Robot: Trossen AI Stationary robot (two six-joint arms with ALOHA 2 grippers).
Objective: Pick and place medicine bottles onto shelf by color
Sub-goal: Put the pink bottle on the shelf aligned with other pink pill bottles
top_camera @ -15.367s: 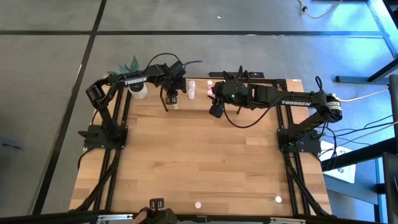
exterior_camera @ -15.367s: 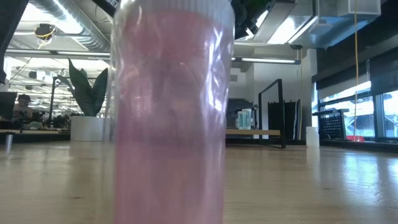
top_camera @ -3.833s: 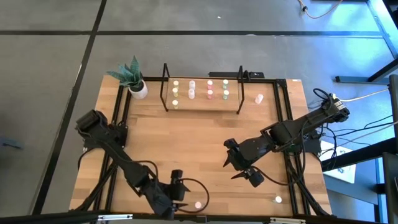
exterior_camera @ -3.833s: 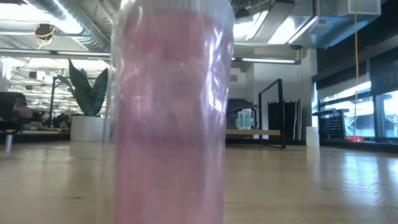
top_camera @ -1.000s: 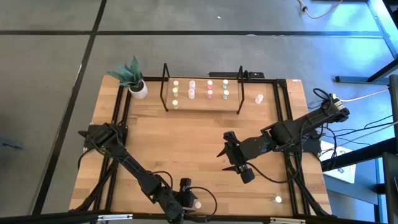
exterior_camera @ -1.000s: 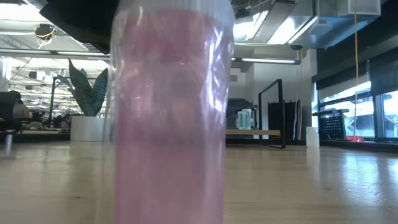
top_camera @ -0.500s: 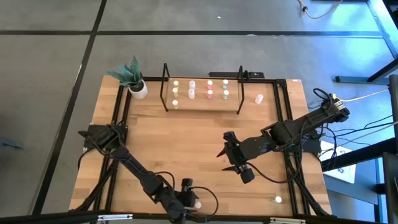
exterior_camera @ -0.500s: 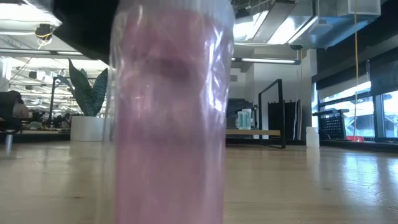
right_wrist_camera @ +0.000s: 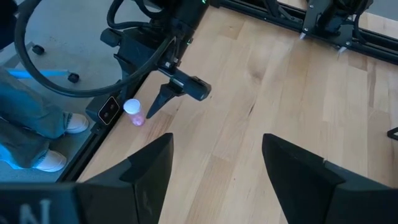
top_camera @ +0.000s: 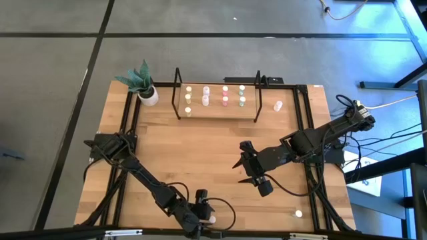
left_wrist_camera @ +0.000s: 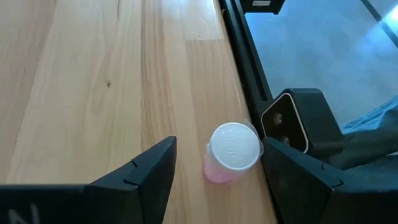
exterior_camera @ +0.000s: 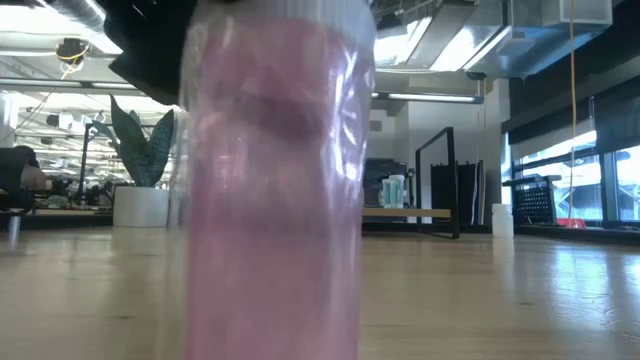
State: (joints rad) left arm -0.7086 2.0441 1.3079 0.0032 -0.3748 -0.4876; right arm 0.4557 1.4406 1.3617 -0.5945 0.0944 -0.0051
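Two arms work over the worktop. Largest of the task's things is the shelf, well apart from both sets of fingers at the far edge, already carrying bottles in rows. The right gripper hangs above mid-worktop with its fingers spread wide and nothing between them.

The left gripper is down at the near edge, fingers wide apart, straddling a pink bottle. That bottle stands upright between the two fingers, closer to the one on the worktop-edge side, and seems to touch neither yet. Just beyond that finger sits a small black camera block. In the low view the same bottle fills the foreground.

It looks light, stiff plastic with a smooth, possibly film-wrapped wall, so it could slip or tip under an off-centre squeeze. The better hold, I judge, is across the body just below the white cap, once the fingers centre on it.

Two more bottles stand loose: one beside the shelf, one near the front corner.
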